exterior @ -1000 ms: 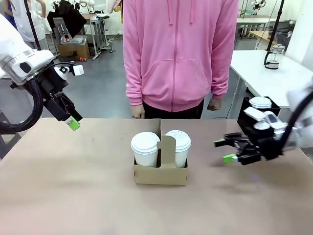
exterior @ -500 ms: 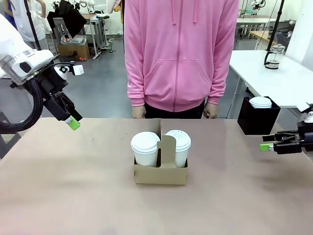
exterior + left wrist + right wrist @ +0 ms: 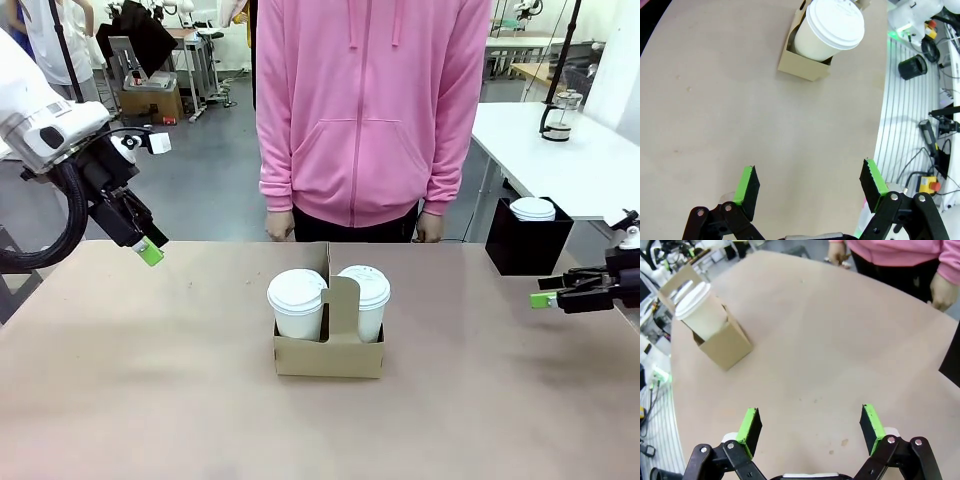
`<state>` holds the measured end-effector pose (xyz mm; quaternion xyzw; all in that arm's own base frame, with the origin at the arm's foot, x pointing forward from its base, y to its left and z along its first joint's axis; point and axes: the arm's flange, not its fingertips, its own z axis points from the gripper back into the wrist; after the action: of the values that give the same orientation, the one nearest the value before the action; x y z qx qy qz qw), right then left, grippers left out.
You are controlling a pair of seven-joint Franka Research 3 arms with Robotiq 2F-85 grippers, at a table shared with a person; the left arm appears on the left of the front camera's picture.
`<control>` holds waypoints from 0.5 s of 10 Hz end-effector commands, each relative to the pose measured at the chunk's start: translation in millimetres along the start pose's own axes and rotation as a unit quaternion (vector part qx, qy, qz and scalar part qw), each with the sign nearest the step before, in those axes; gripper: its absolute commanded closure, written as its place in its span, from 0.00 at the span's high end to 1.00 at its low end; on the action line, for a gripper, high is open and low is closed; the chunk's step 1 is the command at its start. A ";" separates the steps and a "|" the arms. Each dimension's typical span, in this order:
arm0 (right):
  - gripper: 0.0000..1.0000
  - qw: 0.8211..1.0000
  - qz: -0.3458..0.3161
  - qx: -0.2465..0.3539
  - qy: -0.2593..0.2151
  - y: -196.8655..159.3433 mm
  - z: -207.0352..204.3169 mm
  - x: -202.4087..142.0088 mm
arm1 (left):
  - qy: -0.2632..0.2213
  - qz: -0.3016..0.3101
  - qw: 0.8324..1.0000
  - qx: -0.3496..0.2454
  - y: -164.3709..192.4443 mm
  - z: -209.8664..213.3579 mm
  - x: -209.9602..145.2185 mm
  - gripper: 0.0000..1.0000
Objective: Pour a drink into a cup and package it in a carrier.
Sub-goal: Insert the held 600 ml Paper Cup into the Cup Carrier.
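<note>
Cups (image 3: 297, 303) sat lidded in carrier (image 3: 328, 352), packed for carrying | left gripper (image 3: 150, 251), right gripper (image 3: 545, 299): jaws wide, empty, clear of table (image 3: 150, 400)

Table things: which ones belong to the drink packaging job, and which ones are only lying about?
Job:
carrier
two lidded cups in its slots
black box holding white cup lids, at the table's right edge

Lying about:
glass jug on the far white table
</note>
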<state>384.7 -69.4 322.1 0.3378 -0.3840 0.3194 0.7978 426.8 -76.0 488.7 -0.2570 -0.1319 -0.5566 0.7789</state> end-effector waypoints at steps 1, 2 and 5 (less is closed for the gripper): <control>1.00 1.000 0.009 0.005 -0.008 -0.4 2.9 -1.4 | 0.001 0.004 1.000 0.004 -0.6 0.5 0.0 1.00; 1.00 1.000 0.009 0.005 -0.008 -0.4 2.9 -1.4 | 0.001 0.004 1.000 0.004 -0.6 0.5 0.0 1.00; 1.00 1.000 0.009 0.005 -0.008 -0.4 2.9 -1.4 | 0.001 0.004 1.000 0.004 -0.6 0.5 0.0 1.00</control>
<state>384.5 -69.3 322.2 0.3399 -0.3843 0.3194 0.7967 426.8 -76.0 488.7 -0.2570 -0.1319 -0.5566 0.7789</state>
